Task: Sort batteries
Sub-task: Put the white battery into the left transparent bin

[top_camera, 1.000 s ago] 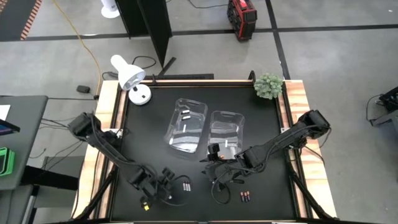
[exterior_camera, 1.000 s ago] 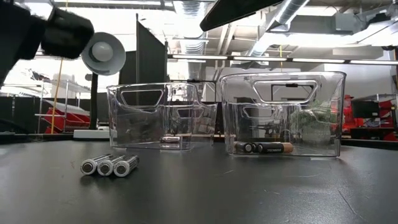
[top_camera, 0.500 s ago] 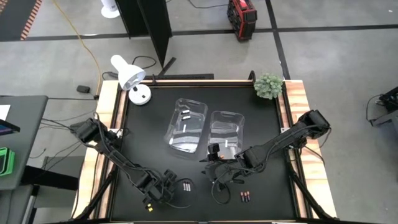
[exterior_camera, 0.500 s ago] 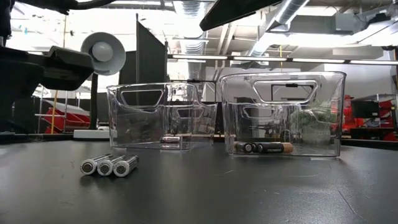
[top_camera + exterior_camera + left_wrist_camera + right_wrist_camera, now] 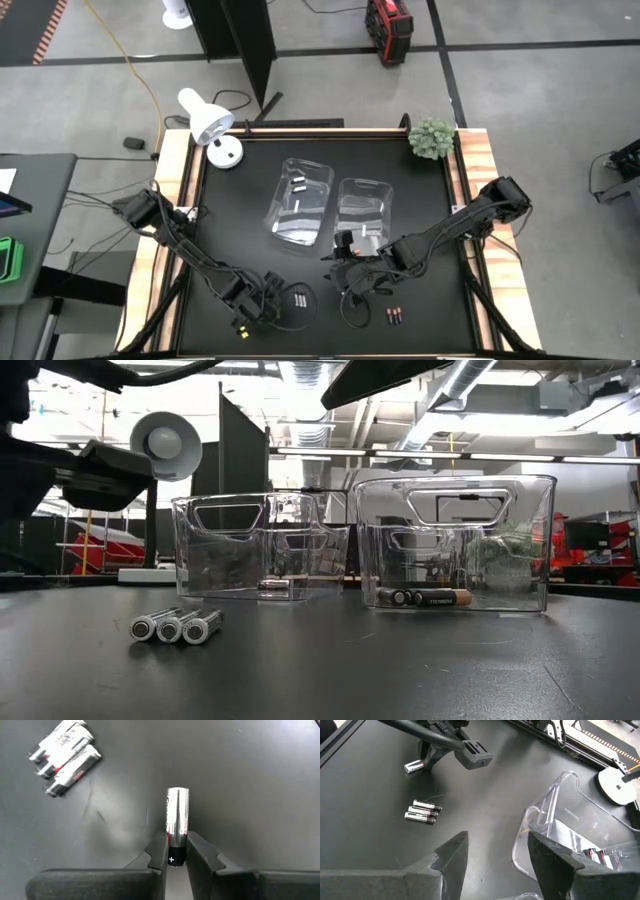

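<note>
**Left arm closes on a silver battery at the near edge**

The black worktop [image 5: 230, 200] carries two clear bins side by side near its middle. The left bin [image 5: 298, 200] holds a couple of pale batteries; the right bin [image 5: 362, 218] holds dark ones with a copper end, plain in the low view [image 5: 432, 598].

The left arm has stayed over the near left part of the worktop for the last second, and the left gripper [image 5: 175, 851] now sits low there. Its jaws, which stood well apart a moment ago, have drawn in on a single silver battery [image 5: 177, 820]: the wrist view shows both fingers pressed against the battery's dark, plus-marked end, the rest of it jutting forward over the worktop. Whether it is lifted clear cannot be told.

The right gripper [image 5: 497, 851] waits near the right bin, jaws wide and empty.

Just beside the left gripper lie three silver batteries [image 5: 298, 299] in a touching row, untouched. A small cluster of dark batteries [image 5: 393, 317] rests well apart, toward the near right.

The fresh grasp suggests that the next step is carrying this silver cell to the left bin; several batteries remain loose, so the sorting looks only partly done.
</note>
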`<state>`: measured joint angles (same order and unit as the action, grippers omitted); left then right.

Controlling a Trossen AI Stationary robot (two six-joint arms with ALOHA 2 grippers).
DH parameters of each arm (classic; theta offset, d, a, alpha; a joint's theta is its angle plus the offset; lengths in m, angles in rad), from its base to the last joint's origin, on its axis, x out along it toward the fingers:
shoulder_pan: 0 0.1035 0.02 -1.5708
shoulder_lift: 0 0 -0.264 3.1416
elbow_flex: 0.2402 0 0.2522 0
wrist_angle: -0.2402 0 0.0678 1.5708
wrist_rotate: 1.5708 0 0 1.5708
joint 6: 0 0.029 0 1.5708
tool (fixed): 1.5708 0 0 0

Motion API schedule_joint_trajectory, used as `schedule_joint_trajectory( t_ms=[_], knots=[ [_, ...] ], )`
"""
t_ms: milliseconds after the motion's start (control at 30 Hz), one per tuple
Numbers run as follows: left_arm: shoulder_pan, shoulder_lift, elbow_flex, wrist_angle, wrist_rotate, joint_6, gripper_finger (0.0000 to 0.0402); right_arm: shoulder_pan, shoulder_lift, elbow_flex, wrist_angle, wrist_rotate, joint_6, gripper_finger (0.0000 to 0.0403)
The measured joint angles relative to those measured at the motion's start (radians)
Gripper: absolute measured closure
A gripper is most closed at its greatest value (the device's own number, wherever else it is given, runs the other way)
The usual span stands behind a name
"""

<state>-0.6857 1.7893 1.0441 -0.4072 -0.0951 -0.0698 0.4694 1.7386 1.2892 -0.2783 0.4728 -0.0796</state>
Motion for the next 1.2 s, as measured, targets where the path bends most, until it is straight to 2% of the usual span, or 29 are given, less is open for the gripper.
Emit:
schedule_joint_trajectory(
  t_ms=[100, 267, 467, 633, 767, 867, 933, 1033, 1200],
  knots=[
    [0.0, -0.037, -0.002, 0.003, -0.017, -0.01, 0.0363, 0.002, 0.0, 0.0, 0.0, 0.0, 0.0, 0.018],
    [-0.001, -0.169, -0.002, -0.022, -0.047, 0.003, 0.0363, 0.002, 0.0, 0.0, -0.001, 0.0, 0.0, 0.018],
    [-0.023, -0.389, -0.002, 0.046, -0.089, 0.11, 0.0363, 0.002, 0.0, 0.0, -0.004, 0.0, 0.0, 0.018],
    [-0.034, -0.494, -0.001, 0.097, -0.095, 0.18, 0.0363, 0.002, 0.0, 0.0, -0.005, 0.0, 0.0, 0.018],
    [-0.017, -0.502, 0.0, 0.027, -0.22, 0.157, 0.0363, 0.002, 0.0, 0.0, -0.005, 0.0, -0.001, 0.018],
    [0.051, -0.502, 0.0, -0.058, -0.338, 0.13, 0.0363, 0.002, 0.0, 0.0, -0.004, 0.0, -0.003, 0.018],
    [0.13, -0.502, 0.0, -0.088, -0.363, 0.124, 0.0362, 0.002, 0.0, 0.0, -0.003, 0.0, -0.003, 0.018],
    [0.269, -0.502, 0.0, -0.105, -0.345, 0.15, 0.0359, 0.002, 0.0, 0.0, -0.003, 0.0, -0.003, 0.018],
    [0.53, -0.494, 0.0, -0.103, -0.258, 0.222, 0.0362, 0.002, 0.0, 0.0, -0.003, 0.0, -0.003, 0.018]
  ],
)
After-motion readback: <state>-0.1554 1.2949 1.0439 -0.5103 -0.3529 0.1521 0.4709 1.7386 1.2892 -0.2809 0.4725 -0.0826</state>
